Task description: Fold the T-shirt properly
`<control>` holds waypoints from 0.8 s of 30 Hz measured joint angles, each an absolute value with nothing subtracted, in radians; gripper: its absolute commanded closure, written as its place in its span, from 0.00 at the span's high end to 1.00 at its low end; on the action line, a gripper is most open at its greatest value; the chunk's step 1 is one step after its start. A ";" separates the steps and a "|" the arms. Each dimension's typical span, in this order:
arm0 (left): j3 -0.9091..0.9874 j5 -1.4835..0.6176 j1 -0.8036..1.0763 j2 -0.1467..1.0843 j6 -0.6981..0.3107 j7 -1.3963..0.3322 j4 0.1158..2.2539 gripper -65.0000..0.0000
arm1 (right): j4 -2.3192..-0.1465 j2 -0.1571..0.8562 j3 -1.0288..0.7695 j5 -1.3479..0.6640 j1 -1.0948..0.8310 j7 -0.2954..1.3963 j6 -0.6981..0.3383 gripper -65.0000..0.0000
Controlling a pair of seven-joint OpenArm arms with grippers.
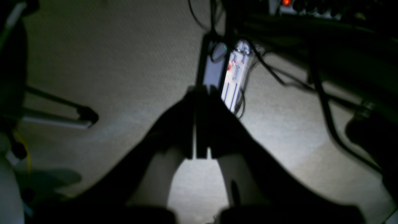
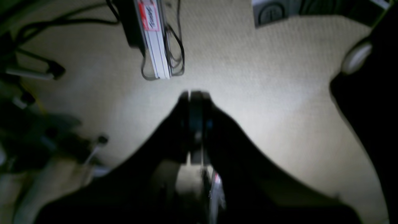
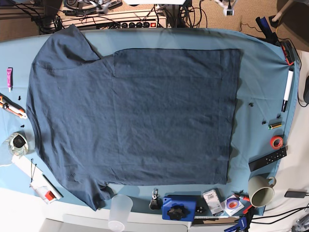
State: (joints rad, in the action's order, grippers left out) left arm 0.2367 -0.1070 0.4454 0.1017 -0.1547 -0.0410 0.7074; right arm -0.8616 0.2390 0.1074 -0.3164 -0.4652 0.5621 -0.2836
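A: Where's the T-shirt (image 3: 135, 116)?
B: Flat on the table cloth (image 3: 260, 87), out of both wrist views.
A: Grippers?
B: Left gripper (image 1: 201, 124) and right gripper (image 2: 196, 124) pressed together, empty, facing carpet; both moving, I'd judge.

A desk (image 3: 263, 48) under a sky-blue cloth (image 3: 256, 82) fills the base view. Beyond its far edge lies a power strip (image 3: 137, 23) amid tangled cables (image 3: 193, 14). Pale carpet (image 1: 102, 62) covers the floor below, dimly lit.

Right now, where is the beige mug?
In the base view, the beige mug stands near the table's bottom right corner, below the black remote, right of the T-shirt.
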 measured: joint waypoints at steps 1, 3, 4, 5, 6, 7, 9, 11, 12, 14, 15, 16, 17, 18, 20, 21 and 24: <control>0.237 -0.134 0.479 0.105 -0.154 -0.062 0.760 0.00 | -0.923 0.260 0.107 -0.342 -0.497 0.587 -0.284 0.00; 0.236 -0.186 0.546 0.113 -0.154 -0.091 0.869 0.00 | -1.044 0.299 0.105 -0.363 -0.561 0.628 -0.285 0.00; 0.236 -0.203 0.578 0.117 -0.153 -0.102 0.925 0.00 | -1.102 0.318 0.104 -0.362 -0.596 0.632 -0.285 0.00; 0.237 -0.216 0.611 0.120 -0.152 -0.113 0.986 0.00 | -1.163 0.334 0.105 -0.363 -0.635 0.635 -0.281 0.00; 0.237 -0.231 0.645 0.122 -0.153 -0.117 1.048 0.00 | -1.221 0.350 0.104 -0.363 -0.675 0.637 -0.284 0.00; 0.237 -0.245 0.679 0.124 -0.154 -0.121 1.108 0.00 | -1.278 0.363 0.105 -0.364 -0.714 0.643 -0.285 0.00; 0.236 -0.250 0.752 0.127 -0.154 -0.127 1.231 0.00 | -1.394 0.385 0.105 -0.364 -0.789 0.665 -0.283 0.00; 0.236 -0.251 0.826 0.133 -0.154 -0.129 1.350 0.00 | -1.510 0.393 0.079 -0.365 -0.858 0.680 -0.286 0.00; 0.236 -0.249 0.859 0.137 -0.154 -0.131 1.403 0.00 | -1.559 0.392 0.060 -0.371 -0.886 0.685 -0.287 0.00; 0.237 -0.247 0.923 0.142 -0.152 -0.131 1.507 0.00 | -1.649 0.393 0.018 -0.409 -0.945 0.707 -0.288 0.00; 0.237 -0.250 0.947 0.142 -0.152 -0.133 1.554 0.00 | -1.688 0.393 -0.005 -0.419 -0.973 0.722 -0.289 0.00; 0.237 -0.247 0.972 0.141 -0.148 -0.135 1.601 0.00 | -1.728 0.392 -0.030 -0.424 -1.000 0.738 -0.289 0.00; 0.236 -0.248 0.996 0.141 -0.149 -0.132 1.647 0.00 | -1.766 0.392 -0.059 -0.432 -1.025 0.746 -0.289 0.00; 0.236 -0.248 1.019 0.141 -0.151 -0.133 1.692 0.00 | -1.803 0.393 -0.091 -0.445 -1.049 0.756 -0.288 0.00; 0.236 -0.248 1.061 0.141 -0.154 -0.142 1.776 0.00 | -1.875 0.393 -0.159 -0.467 -1.087 0.776 -0.287 0.00; 0.236 -0.247 1.079 0.142 -0.151 -0.160 1.818 0.00 | -1.911 0.393 -0.196 -0.482 -1.104 0.785 -0.300 0.00; 0.236 -0.245 1.112 0.142 -0.150 -0.231 1.939 0.00 | -2.014 0.382 -0.319 -0.545 -1.142 0.825 -0.348 0.00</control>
State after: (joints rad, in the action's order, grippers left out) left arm 0.2356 -0.2455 1.1122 0.1417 -0.1501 -0.2314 1.9392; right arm -2.0144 0.3817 -0.3187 -0.5449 -1.1423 0.8246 -0.3477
